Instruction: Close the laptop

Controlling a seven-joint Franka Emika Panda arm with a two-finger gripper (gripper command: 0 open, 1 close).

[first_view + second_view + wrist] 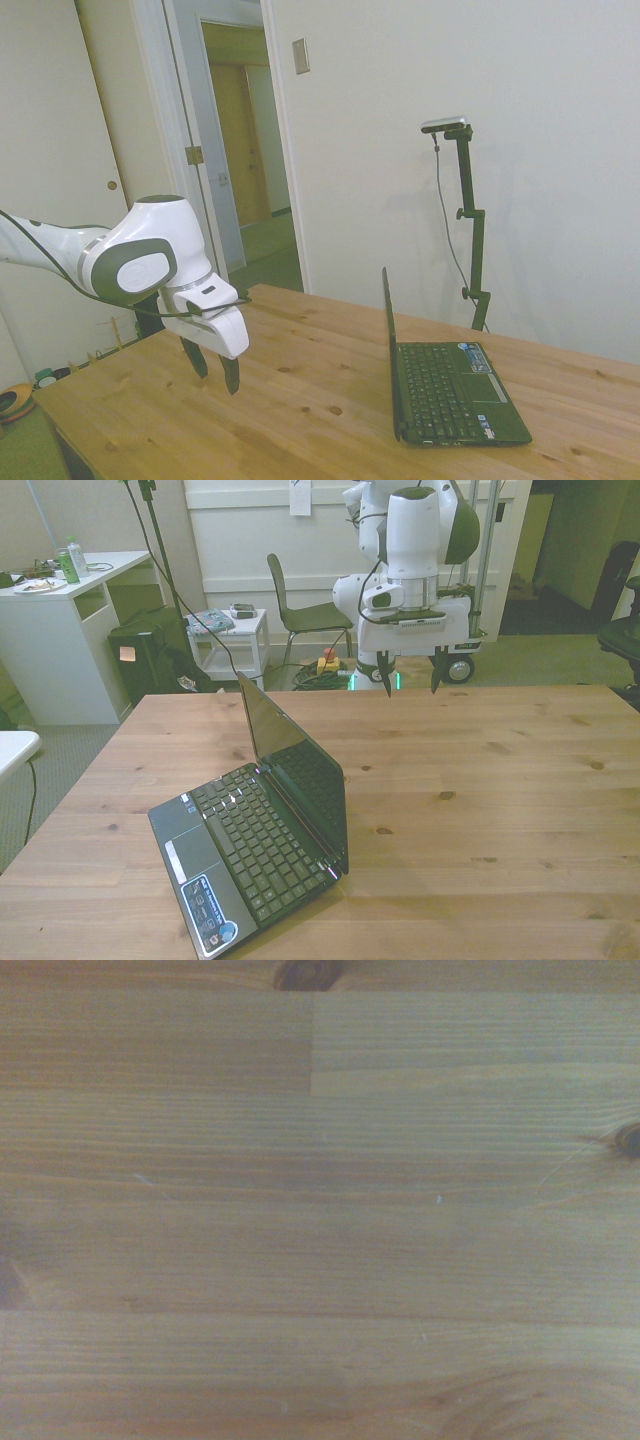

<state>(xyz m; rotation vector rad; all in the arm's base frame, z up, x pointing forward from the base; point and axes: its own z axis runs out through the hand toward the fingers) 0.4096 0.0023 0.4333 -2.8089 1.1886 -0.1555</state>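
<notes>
Laptop (265, 850) stood open on wooden table (500, 810), lid near upright, keyboard and stickered palm rest exposed. Sat toward front view's left, nearer camera. Gripper (410, 673) hung above table near far edge, well apart from laptop, on lid's back side. Fingers (231, 372) pointed down, spread wide, holding nothing. Wrist view showed only bare wood grain.

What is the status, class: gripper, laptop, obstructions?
White arm's two-finger gripper open, empty, above bare wooden table. Small black laptop lid upright, untouched. Nothing between them.
</notes>
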